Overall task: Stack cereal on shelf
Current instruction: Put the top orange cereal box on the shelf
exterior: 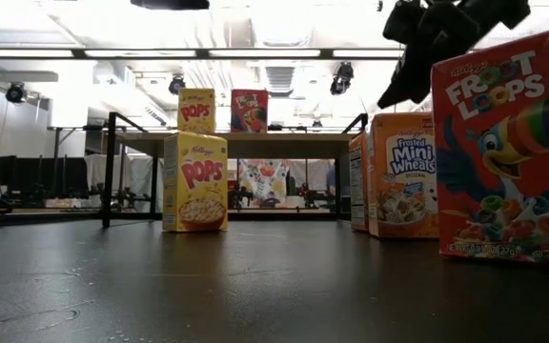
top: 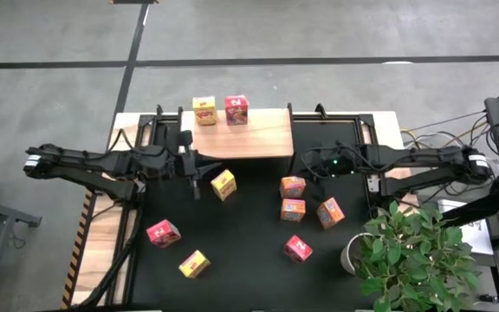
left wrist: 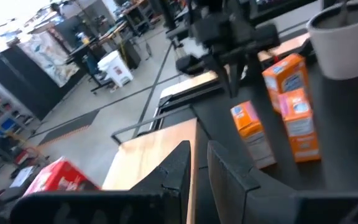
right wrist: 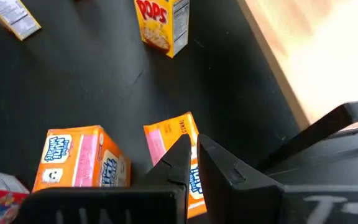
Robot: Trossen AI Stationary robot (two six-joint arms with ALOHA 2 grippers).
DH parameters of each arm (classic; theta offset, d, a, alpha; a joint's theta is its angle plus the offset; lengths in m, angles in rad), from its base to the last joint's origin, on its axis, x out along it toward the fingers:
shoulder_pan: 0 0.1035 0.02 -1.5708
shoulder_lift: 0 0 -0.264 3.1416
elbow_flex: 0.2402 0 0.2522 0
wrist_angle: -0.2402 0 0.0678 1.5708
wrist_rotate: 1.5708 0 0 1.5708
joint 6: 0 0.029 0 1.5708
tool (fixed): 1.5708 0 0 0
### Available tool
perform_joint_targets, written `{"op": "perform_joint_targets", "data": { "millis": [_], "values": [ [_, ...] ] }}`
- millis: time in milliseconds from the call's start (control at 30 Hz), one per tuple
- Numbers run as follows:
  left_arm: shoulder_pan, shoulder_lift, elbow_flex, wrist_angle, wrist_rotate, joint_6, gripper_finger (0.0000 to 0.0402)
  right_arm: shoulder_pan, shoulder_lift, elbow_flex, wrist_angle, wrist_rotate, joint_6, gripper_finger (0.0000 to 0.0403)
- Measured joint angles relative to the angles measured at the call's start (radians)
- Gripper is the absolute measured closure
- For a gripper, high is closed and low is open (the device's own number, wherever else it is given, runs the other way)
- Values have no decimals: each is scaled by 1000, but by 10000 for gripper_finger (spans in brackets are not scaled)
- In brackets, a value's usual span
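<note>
Cereal boxes, yellow and pink-red, sitting on light wooden shelf block, left gripper and right gripper both hovering empty, jaws closed.

Two slim dark jointed arms, left arm, right arm, matte black angular jaws

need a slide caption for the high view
Two cereal boxes, yellow and pink-red, stand on the wooden shelf; seven more wait scattered on the black mat between both arms.
</note>
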Motion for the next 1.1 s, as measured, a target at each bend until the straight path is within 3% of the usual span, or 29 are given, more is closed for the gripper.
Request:
{"op": "perform_joint_targets", "data": {
  "millis": [333,533,1100],
  "values": [
    [0,0,-16,-1,-36,1,363,0,135,148,-222,-10,-33,385],
    [0,0,-16,0,-36,1,363,0,191,200,-250,-10,-14,369],
    [0,0,-16,41,-36,4,363,0,237,213,-276,-8,-30,133]
  ]
}}
